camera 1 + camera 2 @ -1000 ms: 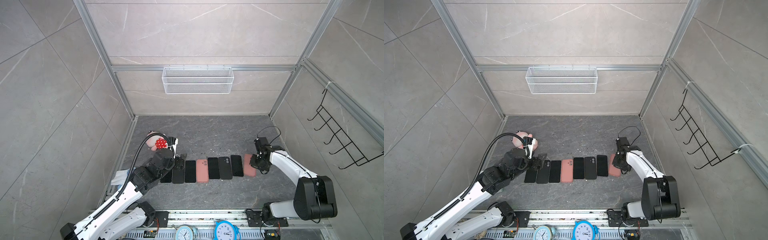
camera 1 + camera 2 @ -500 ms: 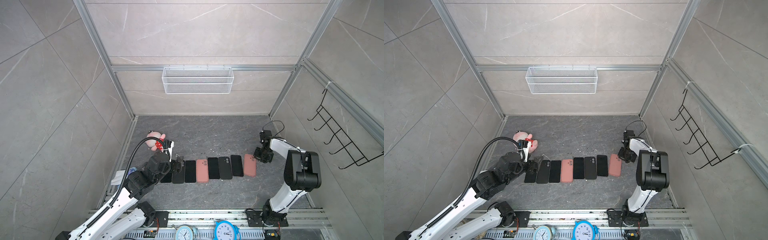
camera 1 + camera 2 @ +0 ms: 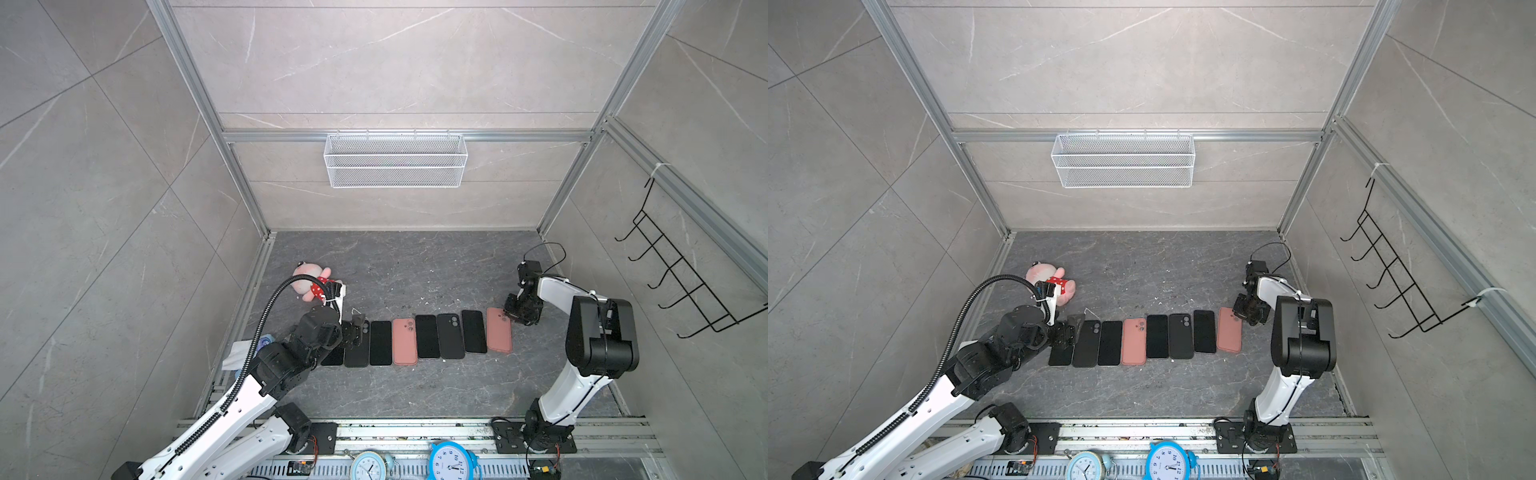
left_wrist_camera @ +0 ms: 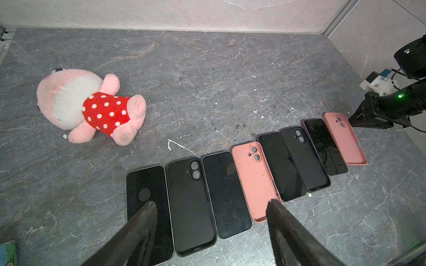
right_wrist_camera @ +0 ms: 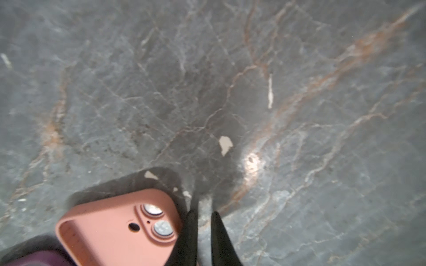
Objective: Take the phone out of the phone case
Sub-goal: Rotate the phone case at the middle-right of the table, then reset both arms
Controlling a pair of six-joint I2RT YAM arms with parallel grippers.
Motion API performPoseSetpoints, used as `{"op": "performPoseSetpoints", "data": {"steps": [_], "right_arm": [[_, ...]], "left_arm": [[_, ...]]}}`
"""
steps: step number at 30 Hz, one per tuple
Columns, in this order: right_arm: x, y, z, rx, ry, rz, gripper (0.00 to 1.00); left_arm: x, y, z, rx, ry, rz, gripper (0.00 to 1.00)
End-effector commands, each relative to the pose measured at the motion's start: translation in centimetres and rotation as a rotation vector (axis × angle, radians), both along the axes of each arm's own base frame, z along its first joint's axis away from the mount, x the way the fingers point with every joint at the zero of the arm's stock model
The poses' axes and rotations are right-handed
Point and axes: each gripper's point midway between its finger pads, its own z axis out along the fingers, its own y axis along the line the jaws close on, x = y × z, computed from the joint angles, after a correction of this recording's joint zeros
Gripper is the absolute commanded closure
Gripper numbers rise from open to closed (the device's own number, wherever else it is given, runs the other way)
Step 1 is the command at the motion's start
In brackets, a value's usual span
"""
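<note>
Hovering over the phone row (image 3: 427,336), the left jaws gape empty, while the right jaws, nearly closed on nothing, sit beside the rightmost pink phone case (image 5: 110,232).

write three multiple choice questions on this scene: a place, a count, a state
1. Where is the plush toy? A in the wire basket; B on the table; C on the wall hooks.
2. How many pink cases are on the table? A four; B one; C two.
3. The left gripper has its fingers: A spread open, empty; B clamped on a pink case; C shut together.
1 B: it lies flat on the grey surface. 2 C: both show in the left wrist view. 3 A: a wide gap, nothing between.
</note>
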Motion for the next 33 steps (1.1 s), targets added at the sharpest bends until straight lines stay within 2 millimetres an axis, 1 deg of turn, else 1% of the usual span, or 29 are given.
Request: {"op": "performPoseSetpoints", "data": {"steps": [1,5,7,9,11,13,15,16,17,19,21,23,24,26,29,31,33], "right_arm": [[1.1,1.1,0.6,0.035,-0.033,0.045,0.82],[1.3,1.9,1.0,0.059,-0.053,0.068,0.79],[1.3,1.8,1.3,0.049,-0.055,0.064,0.79],[1.2,1.1,1.9,0.015,-0.053,0.045,0.78],[1.2,0.1,2.8,-0.026,-0.074,0.014,0.75],[1.3,-0.8,4.5,-0.057,-0.131,-0.026,0.72],[1.6,-1.4,6.8,-0.077,-0.220,-0.051,0.68],[1.8,-1.2,8.1,-0.069,-0.278,-0.042,0.65],[2.0,-0.5,9.6,-0.043,-0.346,-0.021,0.63],[2.3,1.0,12.6,0.009,-0.498,0.050,0.50],[2.1,2.7,15.4,0.050,-0.671,0.126,0.33],[1.4,3.5,16.8,0.061,-0.805,0.161,0.22],[1.2,3.7,17.0,0.060,-0.859,0.177,0.19],[0.8,3.9,16.6,0.053,-0.925,0.193,0.17],[0.4,4.0,15.7,0.037,-1.005,0.207,0.15],[0.3,3.7,14.8,0.008,-1.038,0.209,0.13],[0.7,3.6,14.5,0.000,-1.050,0.202,0.11]], "left_arm": [[0.2,0.5,0.3,-0.007,-0.011,0.026,0.23],[0.1,0.5,0.4,-0.014,-0.014,0.030,0.23],[0.1,0.6,0.4,-0.013,-0.013,0.033,0.23],[0.1,0.7,0.2,-0.010,-0.010,0.038,0.23],[0.2,0.8,0.0,-0.005,-0.008,0.046,0.23],[0.4,1.2,-0.4,0.006,-0.011,0.068,0.23],[0.7,1.7,-0.8,0.023,-0.026,0.099,0.22],[0.9,2.1,-1.1,0.037,-0.033,0.120,0.21],[1.2,2.7,-1.2,0.058,-0.052,0.153,0.20],[2.1,4.0,-1.6,0.111,-0.097,0.226,0.16],[3.3,5.6,-1.5,0.181,-0.150,0.295,0.10],[4.6,7.0,-1.2,0.217,-0.180,0.356,0.06],[5.4,7.9,-1.3,0.221,-0.178,0.383,0.05],[6.9,9.6,-1.7,0.194,-0.167,0.434,0.04],[8.9,12.7,-3.6,0.191,-0.164,0.514,0.03],[9.7,14.4,-4.9,0.227,-0.147,0.551,0.03],[10.3,15.3,-5.9,0.270,-0.156,0.556,0.02]]}}
